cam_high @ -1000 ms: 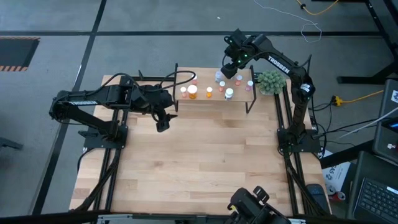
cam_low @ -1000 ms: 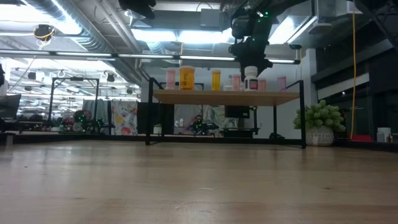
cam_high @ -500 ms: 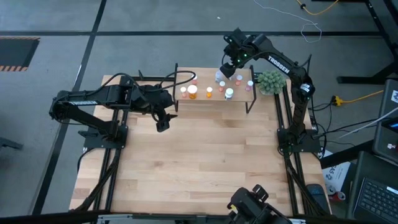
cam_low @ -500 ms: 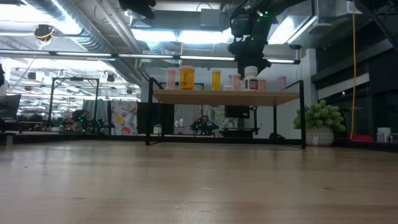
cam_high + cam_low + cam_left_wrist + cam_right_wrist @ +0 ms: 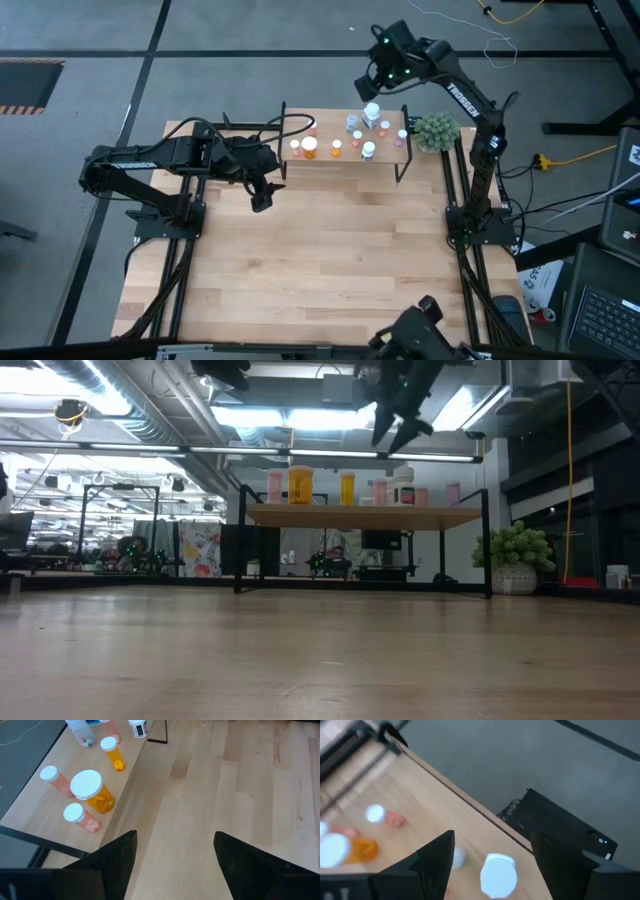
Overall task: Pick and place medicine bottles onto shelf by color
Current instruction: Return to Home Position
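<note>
The shelf (image 5: 345, 158) stands at the table's far side with several white-capped bottles standing on its board: a large orange one (image 5: 92, 790), a small orange one (image 5: 112, 752), pink ones (image 5: 55, 779) and a white one with a dark label (image 5: 403, 486). My right gripper (image 5: 378, 78) hangs open above the shelf's far edge, over a white-capped bottle (image 5: 497, 876) and clear of it. It also shows in the low view (image 5: 400, 422). My left gripper (image 5: 262, 198) is open and empty, near the shelf's left end, over the table.
A green bushy plant (image 5: 435, 130) in a pot stands just right of the shelf. The tabletop (image 5: 320, 260) between the shelf and the near edge is bare wood. Black frame rails run along both sides of the table.
My right gripper has risen from the white-capped bottle on the shelf and gone toward the table's far edge. The bottle stays standing on the board.
</note>
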Tool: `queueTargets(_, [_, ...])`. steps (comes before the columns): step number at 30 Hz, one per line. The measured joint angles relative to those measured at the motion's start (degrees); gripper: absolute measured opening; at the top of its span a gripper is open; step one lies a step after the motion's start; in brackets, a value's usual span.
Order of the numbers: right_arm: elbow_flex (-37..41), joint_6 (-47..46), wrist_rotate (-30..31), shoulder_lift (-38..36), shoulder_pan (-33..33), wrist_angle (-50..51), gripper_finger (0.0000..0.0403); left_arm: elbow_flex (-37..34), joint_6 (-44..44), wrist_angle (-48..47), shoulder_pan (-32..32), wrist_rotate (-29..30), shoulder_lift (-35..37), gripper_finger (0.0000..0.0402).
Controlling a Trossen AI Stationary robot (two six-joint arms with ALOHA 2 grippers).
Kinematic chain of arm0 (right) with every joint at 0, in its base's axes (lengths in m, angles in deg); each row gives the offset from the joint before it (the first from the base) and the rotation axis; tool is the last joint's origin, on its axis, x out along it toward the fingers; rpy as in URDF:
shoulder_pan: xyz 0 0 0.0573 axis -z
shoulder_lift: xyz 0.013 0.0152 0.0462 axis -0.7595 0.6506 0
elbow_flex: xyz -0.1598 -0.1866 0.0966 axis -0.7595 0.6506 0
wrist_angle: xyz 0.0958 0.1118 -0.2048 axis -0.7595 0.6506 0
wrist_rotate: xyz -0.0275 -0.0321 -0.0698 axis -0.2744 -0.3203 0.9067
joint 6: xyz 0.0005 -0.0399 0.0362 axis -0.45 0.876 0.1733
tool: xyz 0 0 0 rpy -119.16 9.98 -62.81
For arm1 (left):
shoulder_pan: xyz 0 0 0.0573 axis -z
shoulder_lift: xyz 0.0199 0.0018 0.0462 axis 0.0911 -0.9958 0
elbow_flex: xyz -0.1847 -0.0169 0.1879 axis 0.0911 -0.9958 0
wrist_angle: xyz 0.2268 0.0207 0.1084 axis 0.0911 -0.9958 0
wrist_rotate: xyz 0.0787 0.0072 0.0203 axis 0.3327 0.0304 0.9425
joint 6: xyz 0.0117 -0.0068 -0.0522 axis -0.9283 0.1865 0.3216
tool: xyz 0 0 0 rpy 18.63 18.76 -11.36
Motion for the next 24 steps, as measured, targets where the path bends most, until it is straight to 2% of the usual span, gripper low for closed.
queueTargets(4, [-4.8, -1.7, -0.6, -0.1, -0.7, 5.5, 0.0264, 0.0, -3.0, 0.0, 0.0, 0.0, 0.0, 0.0261])
queueTargets(6, [-4.0, -1.5, -0.7, -1.3, -1.2, 5.8, 0.0264, 0.0, -3.4, -0.2, 0.0, 0.0, 0.0, 0.0261])
queueTargets(12, [-3.6, -2.4, 0.1, -4.6, -4.1, 13.8, 0.0264, -0.1, 3.1, -6.6, 0.1, 0.1, 1.3, 0.0261])
queueTargets(18, [-3.6, 0.6, 3.7, -11.9, -12.2, 13.8, 0.0264, -5.0, 6.1, -4.8, 4.9, 1.6, 10.9, 0.0261])
queueTargets(24, [-3.0, 0.3, 9.4, -18.7, -23.0, 12.6, 0.0264, -15.7, 7.1, 5.6, 8.2, 4.4, 24.1, 0.0261])
